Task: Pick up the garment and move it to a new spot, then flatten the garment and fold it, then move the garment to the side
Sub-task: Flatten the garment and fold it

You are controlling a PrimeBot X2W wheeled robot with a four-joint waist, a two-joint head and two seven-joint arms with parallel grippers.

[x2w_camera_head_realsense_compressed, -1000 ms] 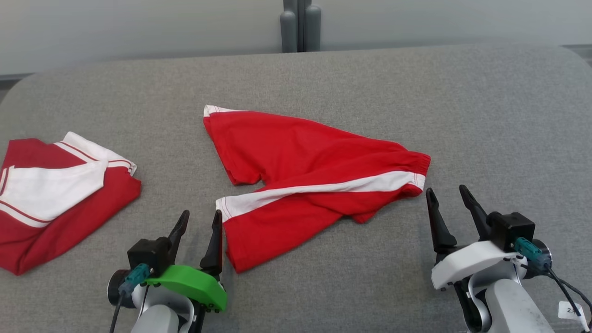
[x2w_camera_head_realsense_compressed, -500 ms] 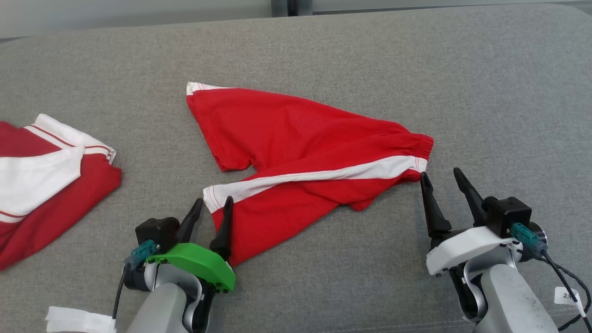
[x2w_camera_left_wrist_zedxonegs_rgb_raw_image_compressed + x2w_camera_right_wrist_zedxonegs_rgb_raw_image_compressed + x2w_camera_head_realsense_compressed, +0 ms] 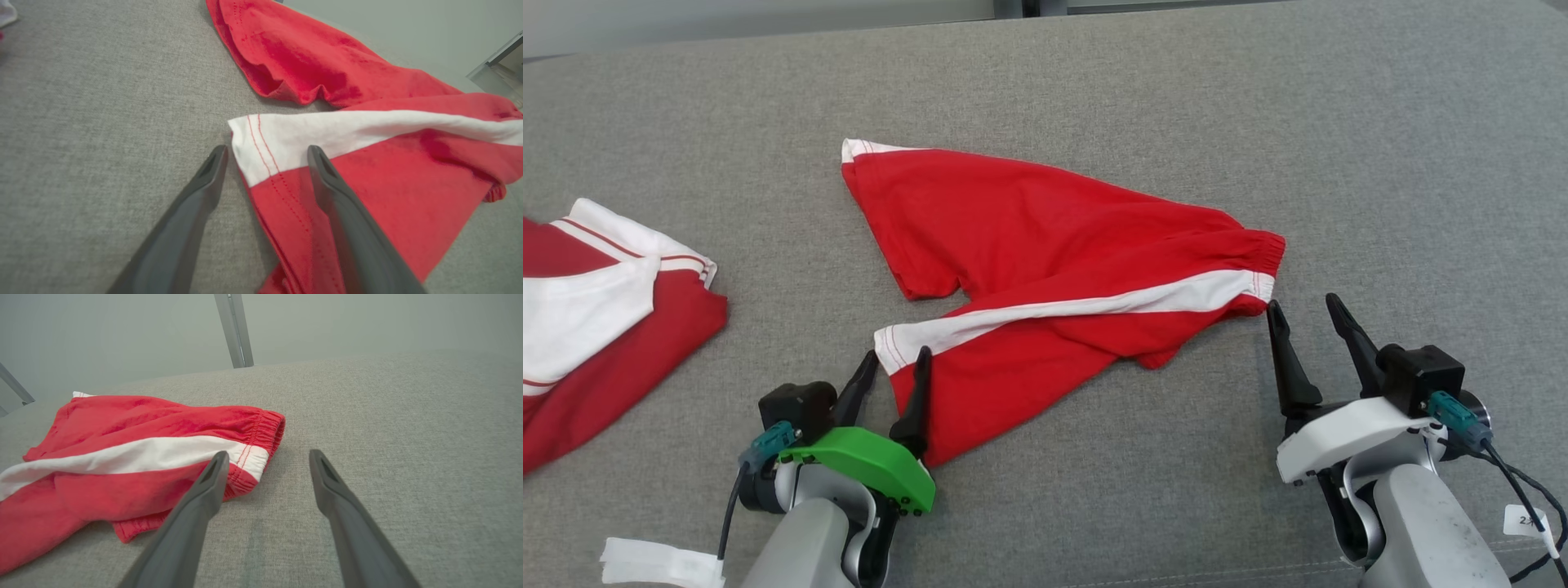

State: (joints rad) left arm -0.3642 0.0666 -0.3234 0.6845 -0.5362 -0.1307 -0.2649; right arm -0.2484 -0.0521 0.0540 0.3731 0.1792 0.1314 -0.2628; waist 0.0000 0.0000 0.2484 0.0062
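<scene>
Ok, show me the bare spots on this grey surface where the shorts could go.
Widest bare patch: the grey surface right of the red shorts, beyond the open right tool. Also the far strip behind the shorts, and a narrower gap between them and the folded garment. Crowded: near the left tool, which straddles the shorts' hem.

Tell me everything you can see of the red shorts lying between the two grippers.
The red shorts look like soft knit cloth, with a white side stripe, stitched leg hems and a gathered elastic waistband. They lie rumpled and unfolded on the grey fabric surface, waistband to the right, legs spread leftward. The open left gripper straddles the near hem corner; the open right gripper sits by the waistband. Neither grips them.
</scene>
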